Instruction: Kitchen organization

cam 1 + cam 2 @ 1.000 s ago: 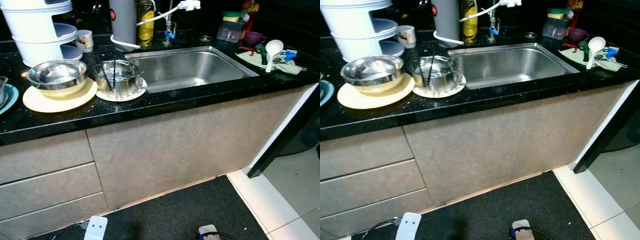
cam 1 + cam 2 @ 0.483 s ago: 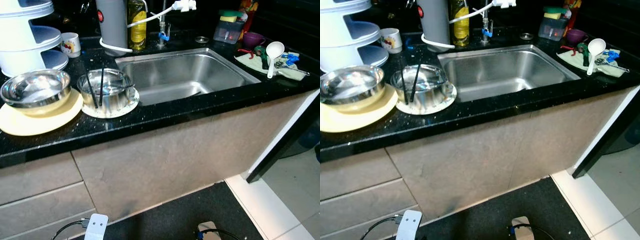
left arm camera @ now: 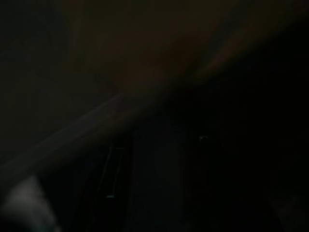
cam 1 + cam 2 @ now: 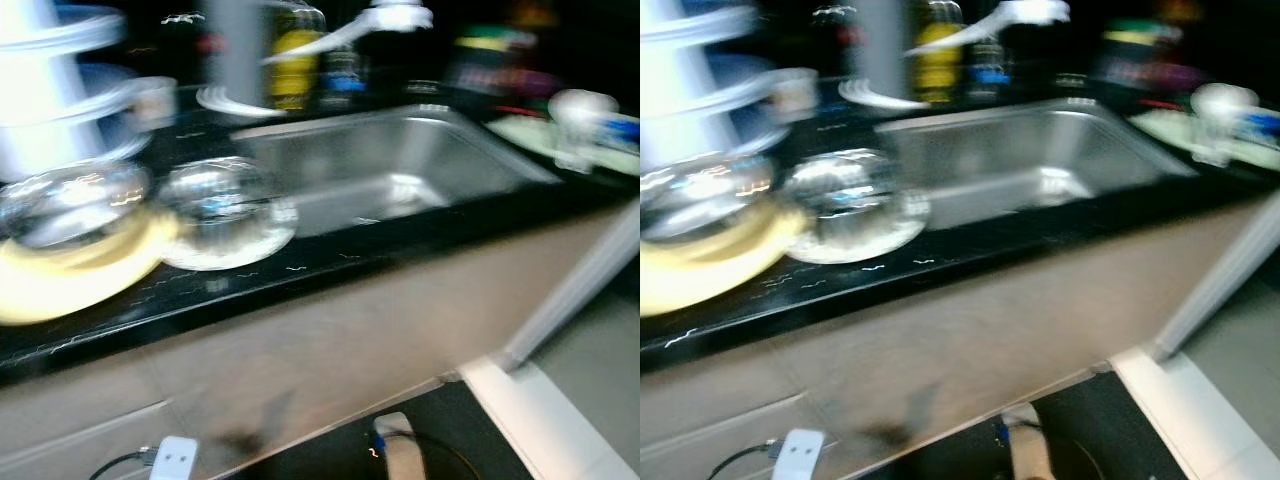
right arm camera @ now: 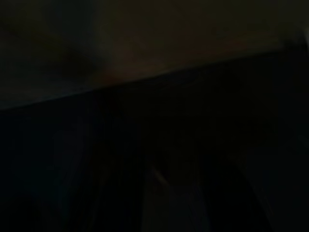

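Both head views are smeared by motion blur, so outlines are soft. Nearest, on the dark floor mat (image 4: 420,440), lie a white plug block (image 4: 172,457) with a thin black cord and a second small pale device (image 4: 392,452); to the right the mat ends at pale floor tiles (image 4: 590,400). Above rises the flat, matt beige cabinet front (image 4: 330,350), with drawer seams at its left. The black speckled tabletop (image 4: 330,262) caps it with a straight front edge, and a bare dark strip runs between that edge and the dishes.

On the left of the tabletop a shiny steel bowl (image 4: 70,200) sits on a round pale yellow plate (image 4: 60,285). Just beside it a second steel bowl (image 4: 215,200) rests on a white plate (image 4: 235,245). To the right the rectangular stainless sink (image 4: 400,165) lies open and smooth. Farther back stand a white tiered rack (image 4: 55,100), a grey cylinder (image 4: 235,50) and a yellow-labelled bottle (image 4: 295,60). At far right a white ladle (image 4: 575,115) lies on a pale cloth (image 4: 545,135).

Both wrist views are nearly black; whether either tool is open or closed cannot be told.
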{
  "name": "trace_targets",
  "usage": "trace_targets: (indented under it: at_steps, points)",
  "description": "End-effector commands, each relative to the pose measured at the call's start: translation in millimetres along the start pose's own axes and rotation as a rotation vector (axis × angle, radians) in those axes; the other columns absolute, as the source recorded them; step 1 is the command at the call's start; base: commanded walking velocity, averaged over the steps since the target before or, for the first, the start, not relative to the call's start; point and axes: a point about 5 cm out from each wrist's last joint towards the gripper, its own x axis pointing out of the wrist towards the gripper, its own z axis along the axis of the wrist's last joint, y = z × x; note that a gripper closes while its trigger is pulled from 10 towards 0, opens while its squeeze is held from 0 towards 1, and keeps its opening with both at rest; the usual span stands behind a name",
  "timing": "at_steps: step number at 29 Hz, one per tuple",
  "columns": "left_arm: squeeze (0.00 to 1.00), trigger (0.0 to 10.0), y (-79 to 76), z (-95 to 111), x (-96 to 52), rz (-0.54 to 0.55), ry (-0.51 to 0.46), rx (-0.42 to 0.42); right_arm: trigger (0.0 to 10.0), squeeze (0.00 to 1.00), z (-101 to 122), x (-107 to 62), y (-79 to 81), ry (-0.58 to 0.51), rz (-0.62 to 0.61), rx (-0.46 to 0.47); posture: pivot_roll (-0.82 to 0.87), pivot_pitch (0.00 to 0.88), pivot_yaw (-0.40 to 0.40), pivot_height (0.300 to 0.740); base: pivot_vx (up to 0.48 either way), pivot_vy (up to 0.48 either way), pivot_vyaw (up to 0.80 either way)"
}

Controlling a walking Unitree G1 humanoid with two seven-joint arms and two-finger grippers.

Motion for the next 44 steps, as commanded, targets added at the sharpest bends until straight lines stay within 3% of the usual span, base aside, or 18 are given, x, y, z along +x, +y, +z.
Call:
trace_targets:
  at_steps: [1, 44]
  points:
    - [0.00, 10.0, 6.3, -9.7, -4.9, 0.011, 0.024, 0.005, 10.0, 0.00, -1.3, 0.3, 3.0, 0.010, 0.005, 0.006, -0.08, 0.105, -0.033, 0.740, 0.000, 0.000, 0.00]
    - [0.00, 10.0, 5.5, -9.0, -4.9, 0.005, 0.013, 0.022, 10.0, 0.00, -4.2, -0.9, 4.5, 0.012, 0.022, 0.024, -0.09, 0.105, -0.020, 0.740, 0.000, 0.000, 0.00]
